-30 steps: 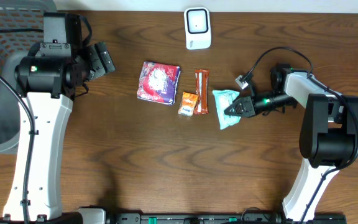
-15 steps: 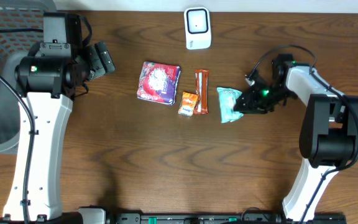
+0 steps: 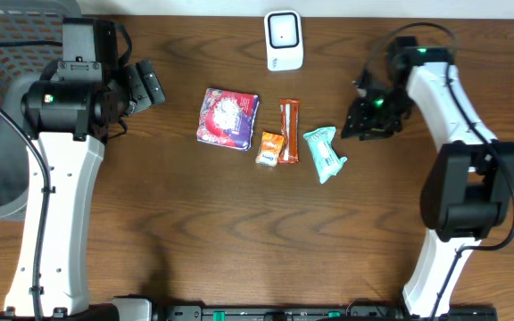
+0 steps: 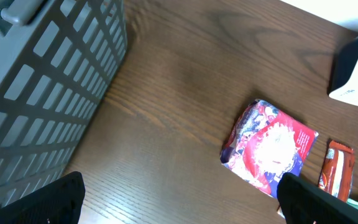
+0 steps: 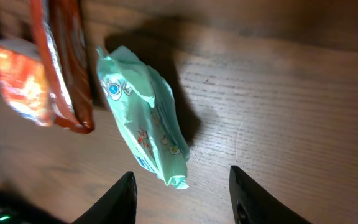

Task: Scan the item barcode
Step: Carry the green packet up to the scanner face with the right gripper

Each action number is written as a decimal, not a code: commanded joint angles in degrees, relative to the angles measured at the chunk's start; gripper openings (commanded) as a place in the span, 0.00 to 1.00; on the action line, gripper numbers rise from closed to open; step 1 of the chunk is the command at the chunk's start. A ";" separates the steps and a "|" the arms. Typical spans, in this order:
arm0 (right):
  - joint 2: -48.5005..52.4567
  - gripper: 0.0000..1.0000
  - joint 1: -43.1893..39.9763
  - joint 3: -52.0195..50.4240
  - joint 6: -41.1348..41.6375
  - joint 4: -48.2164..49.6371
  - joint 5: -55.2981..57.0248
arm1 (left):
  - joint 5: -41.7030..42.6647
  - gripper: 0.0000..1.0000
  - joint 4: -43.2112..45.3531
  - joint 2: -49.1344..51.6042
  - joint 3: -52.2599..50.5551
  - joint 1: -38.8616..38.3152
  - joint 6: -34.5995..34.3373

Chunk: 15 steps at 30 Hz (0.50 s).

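our right gripper (image 5: 181, 177) hangs over the table with its fingers spread and nothing between them. in its wrist view the two dark fingertips stand either side of the lower end of the packet (image 5: 145, 121) without touching it. from overhead the packet, mint green, lies flat on the wood at about 8 o'clock from that gripper, near it but apart, tilted with its upper end toward 11 o'clock. just at its 9 o'clock side lies the bar (image 3: 289, 131), brown and orange, and right against the bar's lower left is the sachet (image 3: 269, 149), orange. further toward 9 o'clock lies the pouch (image 3: 228, 117), red and purple. the scanner (image 3: 284, 40), white with a dark window, stands at the table's 12 o'clock edge, well apart from the packet.

our left gripper (image 4: 182, 179) is spread wide too and empty, over the table's 10 o'clock part. its view looks down on the pouch and a corner of the scanner. at its 9 o'clock sits the basket (image 4: 36, 93), grey slatted plastic.

the table (image 3: 194, 232) is dark brown wood, matte, its grain running left to right, with soft shadows near the arms. beyond its far edge we see only a pale strip; we cannot tell whether it is wall or floor.
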 commanded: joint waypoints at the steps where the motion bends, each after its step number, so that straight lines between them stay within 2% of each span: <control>1: 0.04 0.43 4.79 0.76 4.24 0.22 10.82 | -0.72 0.98 -0.20 0.33 -0.52 0.04 -0.74; 15: 0.04 0.38 20.48 0.31 11.76 0.63 33.33 | -0.70 0.98 -0.20 0.33 -0.52 0.04 -0.76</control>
